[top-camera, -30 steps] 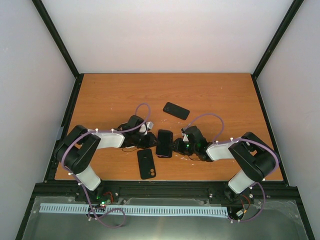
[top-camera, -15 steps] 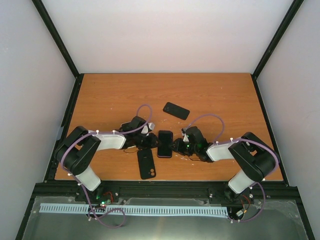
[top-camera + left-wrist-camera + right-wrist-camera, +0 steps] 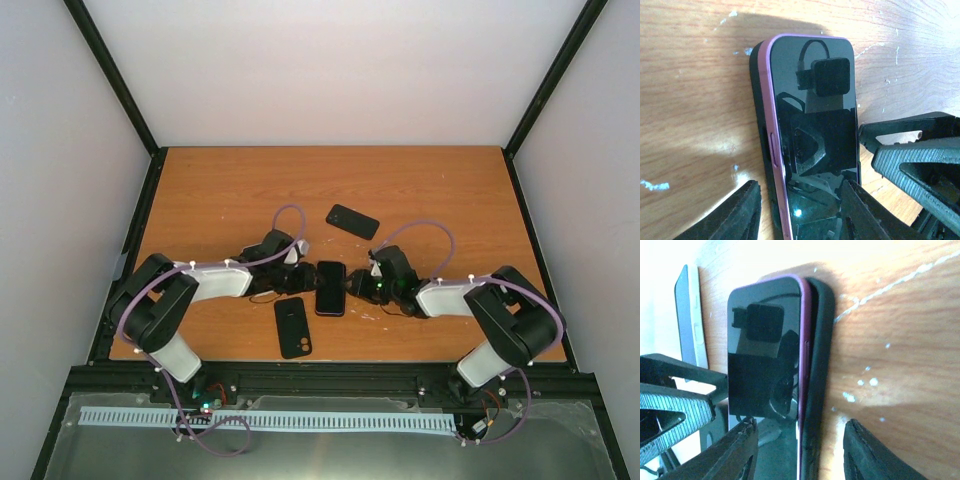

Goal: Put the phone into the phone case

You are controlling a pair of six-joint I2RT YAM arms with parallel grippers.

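Straddling the phone [image 3: 331, 287] on its black phone case [image 3: 756, 100], left gripper [image 3: 801, 192] and right gripper [image 3: 799, 430] both sit parted, not clamping.

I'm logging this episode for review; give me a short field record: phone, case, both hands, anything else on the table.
phone: purple-edged, screen up, lying in the black case at the middle of the table
case: flat on the table, rim showing beside the phone; full seating unclear
left hand: open, straddling the phone
right hand: open, straddling the phone
other items: black cover with camera cutout near the front edge; dark phone-shaped item farther back
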